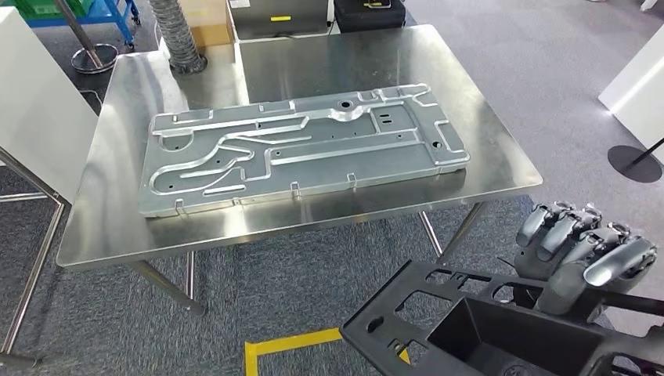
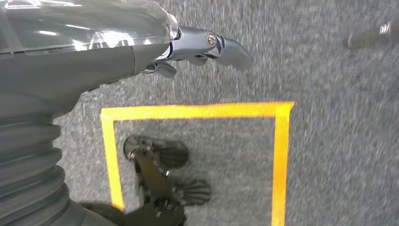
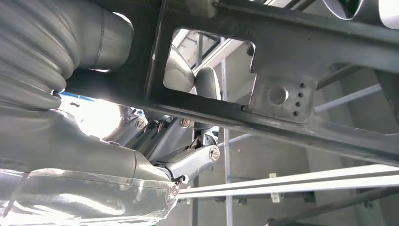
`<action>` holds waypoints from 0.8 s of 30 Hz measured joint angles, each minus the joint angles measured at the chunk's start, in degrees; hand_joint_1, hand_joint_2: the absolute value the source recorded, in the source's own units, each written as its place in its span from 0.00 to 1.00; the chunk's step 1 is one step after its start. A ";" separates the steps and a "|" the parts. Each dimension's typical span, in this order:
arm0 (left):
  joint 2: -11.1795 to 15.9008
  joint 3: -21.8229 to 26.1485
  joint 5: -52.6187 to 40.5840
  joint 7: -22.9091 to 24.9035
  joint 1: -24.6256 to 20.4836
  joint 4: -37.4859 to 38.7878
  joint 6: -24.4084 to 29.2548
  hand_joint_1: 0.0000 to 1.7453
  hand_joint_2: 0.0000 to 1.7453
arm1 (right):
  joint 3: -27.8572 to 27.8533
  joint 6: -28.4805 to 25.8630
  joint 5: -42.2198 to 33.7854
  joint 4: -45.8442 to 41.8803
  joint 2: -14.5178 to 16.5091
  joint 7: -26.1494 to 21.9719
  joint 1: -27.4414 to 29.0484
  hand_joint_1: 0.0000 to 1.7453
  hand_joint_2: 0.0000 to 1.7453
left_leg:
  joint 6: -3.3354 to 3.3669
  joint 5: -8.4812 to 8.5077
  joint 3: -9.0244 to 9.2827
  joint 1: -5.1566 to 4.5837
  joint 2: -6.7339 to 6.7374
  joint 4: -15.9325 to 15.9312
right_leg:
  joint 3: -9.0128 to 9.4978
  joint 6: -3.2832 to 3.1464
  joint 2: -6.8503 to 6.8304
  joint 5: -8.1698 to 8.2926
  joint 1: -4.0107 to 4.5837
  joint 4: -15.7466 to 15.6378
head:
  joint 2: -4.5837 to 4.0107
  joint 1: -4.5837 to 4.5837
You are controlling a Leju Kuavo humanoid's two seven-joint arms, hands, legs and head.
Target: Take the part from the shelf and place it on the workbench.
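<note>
A black plastic frame part (image 1: pixel 438 313) with cut-outs and a deep pocket hangs at the lower right, short of the workbench's front edge. My right hand (image 1: pixel 583 254) grips its far-right edge with the fingers curled over the top. From the right wrist camera, the black part (image 3: pixel 282 52) spans the picture with my right hand (image 3: pixel 188 155) beneath it. The steel workbench (image 1: pixel 117 227) stands ahead, carrying a large silver stamped plate (image 1: pixel 305 149). My left hand (image 2: pixel 197 47) hangs over the carpet, holding nothing, its fingers loosely extended.
Yellow floor tape (image 1: pixel 290 343) marks a square (image 2: pixel 197 110) on the grey carpet below me. A ribbed hose (image 1: pixel 178 35) stands at the bench's back left. A white panel (image 1: pixel 39 102) flanks the left; a white block (image 1: pixel 638 86) and black round base (image 1: pixel 634 163) sit at right.
</note>
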 joint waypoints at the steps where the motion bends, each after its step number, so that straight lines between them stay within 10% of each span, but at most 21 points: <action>1: 0.04 -0.01 0.00 -0.04 -0.01 -0.02 -0.01 0.00 1.00 | -0.03 0.06 0.01 -0.09 0.09 0.00 0.00 0.98 1.00 | -0.26 0.16 0.10 -0.08 0.09 1.04 | 0.90 -0.18 -0.02 -0.18 -0.27 -0.59 | 0.00 -0.01; 6: 0.23 -0.02 0.05 -0.09 -0.11 -0.06 0.06 0.00 1.00 | -0.05 0.34 0.01 -0.23 0.70 0.00 -0.02 0.98 1.00 | -2.08 -4.41 -8.60 0.89 0.24 14.97 | 4.90 -0.18 -0.26 -2.38 -1.18 -1.59 | 0.00 -0.03; 8: 0.29 -0.02 0.06 -0.10 0.15 -0.06 0.08 0.00 1.00 | -0.05 0.35 0.01 -0.22 0.84 0.00 0.01 0.98 1.00 | -2.81 -4.77 -10.75 1.46 0.29 14.69 | 6.48 0.17 -0.15 -3.59 -1.48 -1.59 | 0.00 -0.03; 12: 0.41 -0.02 0.13 -0.26 0.37 -0.04 0.06 0.00 1.00 | -0.07 0.40 -0.13 -0.20 0.91 0.00 -0.02 0.98 1.00 | -2.87 5.27 -9.05 1.98 0.58 2.67 | 9.57 1.43 -0.10 -6.21 -1.80 -1.17 | 0.00 -0.02; 16: 0.47 -0.01 0.38 -0.57 0.33 -0.04 0.08 0.00 1.00 | -0.15 0.48 -0.33 -0.22 0.94 0.00 -0.12 0.98 1.00 | -1.18 6.74 -8.53 1.69 0.48 1.35 | 10.24 3.06 -0.07 -7.80 -1.85 -0.99 | 0.00 -0.01; 18: 0.47 0.01 0.66 -0.78 0.17 -0.04 0.08 0.00 1.00 | -0.21 0.54 -0.34 -0.24 0.95 0.00 -0.24 0.98 1.00 | -0.59 6.72 -8.14 1.86 0.45 0.68 | 9.01 3.57 -0.07 -9.58 -2.00 1.73 | 0.00 -0.01; 21: 0.49 0.02 0.97 -0.84 0.07 -0.04 0.10 0.00 1.00 | -0.27 0.59 -0.28 -0.24 0.96 0.00 -0.19 0.98 1.00 | -0.05 6.40 -7.95 1.85 0.47 0.44 | 2.06 3.93 -0.05 -14.47 -2.09 13.64 | 0.00 -0.01; 24: 0.48 0.04 1.02 -0.82 0.10 -0.04 0.13 0.00 1.00 | -0.28 0.70 -0.17 -0.24 0.97 0.00 -0.07 0.98 1.00 | -0.16 5.95 -7.51 1.85 0.30 0.48 | -0.34 3.91 -0.06 -11.46 -2.29 14.44 | 0.00 -0.01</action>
